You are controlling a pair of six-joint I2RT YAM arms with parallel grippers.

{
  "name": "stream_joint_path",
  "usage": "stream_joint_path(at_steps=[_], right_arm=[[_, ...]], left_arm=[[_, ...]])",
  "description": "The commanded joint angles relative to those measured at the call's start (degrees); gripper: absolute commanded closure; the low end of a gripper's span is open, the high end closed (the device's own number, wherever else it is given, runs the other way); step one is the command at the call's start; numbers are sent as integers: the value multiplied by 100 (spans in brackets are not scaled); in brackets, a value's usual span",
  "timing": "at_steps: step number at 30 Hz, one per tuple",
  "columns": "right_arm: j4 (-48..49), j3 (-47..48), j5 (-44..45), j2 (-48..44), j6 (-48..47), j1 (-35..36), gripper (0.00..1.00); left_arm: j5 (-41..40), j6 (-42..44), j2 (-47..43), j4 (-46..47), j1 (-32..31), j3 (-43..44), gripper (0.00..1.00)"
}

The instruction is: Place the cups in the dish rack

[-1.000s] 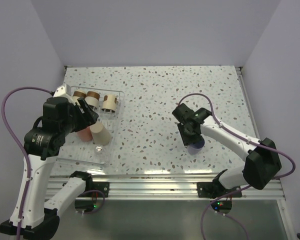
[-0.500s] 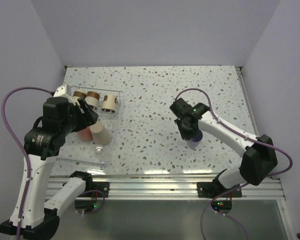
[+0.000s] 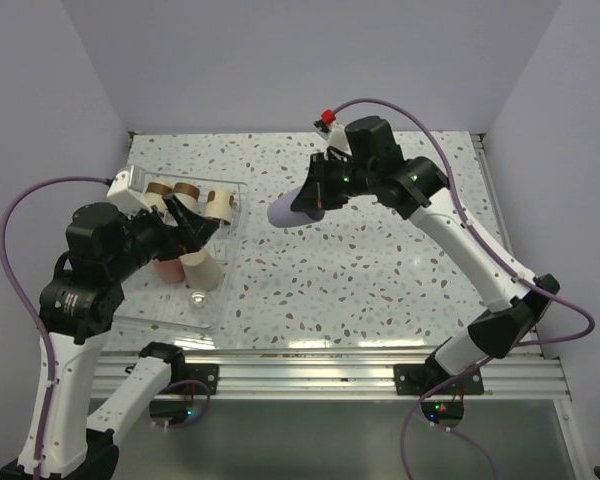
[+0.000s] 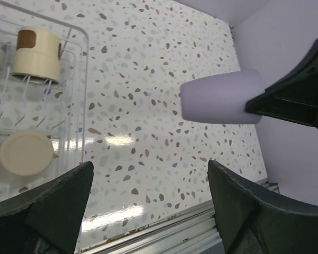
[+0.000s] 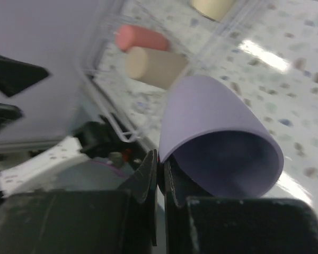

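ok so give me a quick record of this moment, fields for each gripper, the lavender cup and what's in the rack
right gripper: shut on the rim wall of the lavender cup
lavender cup: in the air, lying sideways, over the table, outside the dish rack
left gripper: open, empty, over the dish rack in the top view
in rack: three cream banded cups, coral cup, beige cup, one clear cup
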Motion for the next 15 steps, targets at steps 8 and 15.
stream_joint_path(at_steps=[8, 15], right_arm=[[5894, -1695, -3493, -290, 4336, -14, 100], [7821, -2188, -3476, -343, 5859, -14, 100]], left_arm=[[1150, -827, -612, 1828, -22, -744, 0], [1274, -1092, -920, 2322, -22, -1008, 0]])
